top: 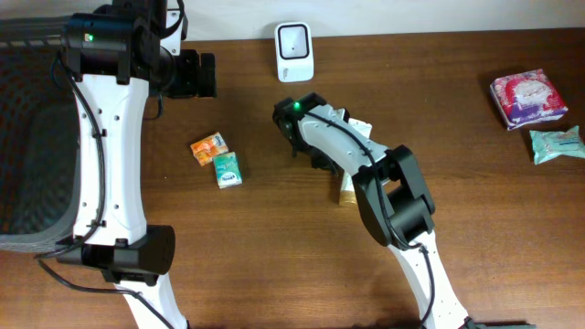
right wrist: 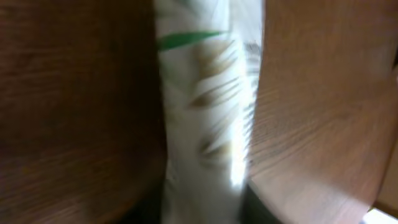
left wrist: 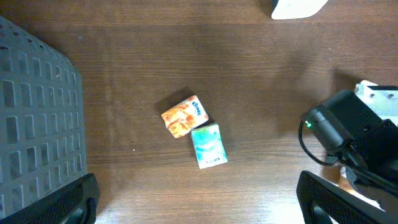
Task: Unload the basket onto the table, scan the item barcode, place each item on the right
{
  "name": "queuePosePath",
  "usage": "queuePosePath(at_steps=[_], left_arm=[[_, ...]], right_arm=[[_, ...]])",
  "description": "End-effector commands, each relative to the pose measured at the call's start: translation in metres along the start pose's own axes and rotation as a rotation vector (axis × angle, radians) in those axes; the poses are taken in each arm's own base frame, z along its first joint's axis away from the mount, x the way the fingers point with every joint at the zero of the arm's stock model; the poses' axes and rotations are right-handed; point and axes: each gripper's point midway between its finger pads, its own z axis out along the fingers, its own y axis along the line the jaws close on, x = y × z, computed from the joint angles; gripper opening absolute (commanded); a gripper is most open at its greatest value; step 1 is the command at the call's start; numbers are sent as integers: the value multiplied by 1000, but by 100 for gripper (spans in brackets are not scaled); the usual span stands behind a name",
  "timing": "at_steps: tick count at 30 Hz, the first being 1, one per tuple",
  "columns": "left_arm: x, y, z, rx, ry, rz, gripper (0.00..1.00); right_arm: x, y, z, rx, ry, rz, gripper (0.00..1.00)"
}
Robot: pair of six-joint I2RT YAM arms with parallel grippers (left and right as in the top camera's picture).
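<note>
Overhead, the right gripper (top: 322, 157) hung low over the middle of the wooden table (top: 457, 55), with its arm reaching in from the near edge. A white package (top: 355, 122) lay under that arm, so only its two ends showed, one on each side of the arm. It was below and to the right of the white scanner (top: 294, 52) at the far edge, near it but not touching. A tan edge showed on the near side of the arm, part of the same package. The right wrist view was badly blurred. The white package (right wrist: 199, 124), marked with green and tan, filled the centre as an upright strip against the wood. The fingers were not clear there, so I could not tell whether they were apart or clamped on it. The left gripper (top: 196, 75) hovered near the far-left part of the table, beside the grey basket (top: 27, 137). In the left wrist view its fingers (left wrist: 68, 202) sat at the two bottom corners, spread wide with nothing between them. An orange packet (top: 208, 148) and a green packet (top: 228, 169) lay touching on the wood between the two arms. A pink pack (top: 528, 98) and a teal pack (top: 556, 144) lay close together at the far right, well apart from everything else.
</note>
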Motion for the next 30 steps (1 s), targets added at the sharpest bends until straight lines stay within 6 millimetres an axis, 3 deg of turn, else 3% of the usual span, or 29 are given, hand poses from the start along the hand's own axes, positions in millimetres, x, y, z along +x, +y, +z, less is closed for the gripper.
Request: queuePosePath(at_steps=[1, 2, 5, 7, 10, 11, 12, 14, 15, 16, 18, 21, 24, 29, 30], left_arm=[[-1, 3, 0, -8, -2, -8, 99], [0, 3, 0, -8, -2, -8, 99], [0, 3, 0, -8, -2, -8, 99], [0, 3, 0, -8, -2, -8, 99], [0, 3, 0, -8, -2, -8, 99], [0, 3, 0, -8, -2, -8, 99], [0, 3, 0, -8, -2, -8, 99], [0, 3, 0, -8, -2, -8, 99], [0, 3, 0, -8, -2, -8, 99], [0, 3, 0, -8, -2, -8, 99], [0, 3, 0, -8, -2, -8, 99], [0, 3, 0, -8, -2, -8, 99], [0, 3, 0, -8, -2, -8, 99], [0, 3, 0, -8, -2, -8, 99], [0, 3, 0, -8, -2, -8, 99]], right_arm=[[5, 5, -8, 23, -24, -68, 78], [7, 3, -14, 22, -15, -79, 99], [-4, -6, -43, -78, 20, -31, 99], [-28, -31, -77, -205, 14, 24, 99], [-50, -58, -104, -490, 45, 9, 99], [-53, -60, -106, -664, 88, -36, 90], [-54, -63, -104, -762, 110, -70, 73], [-50, -71, -84, -900, 204, -66, 18], [-46, -74, -74, -906, 235, -67, 4], [-38, -74, -60, -898, 284, -76, 4], [-24, -65, -42, -889, 349, -100, 4], [-5, -29, -22, -891, 394, -149, 4], [4, 6, -22, -912, 396, -158, 4], [-3, 48, -35, -820, 316, -65, 6], [-3, 61, -45, -833, 279, -93, 15]])
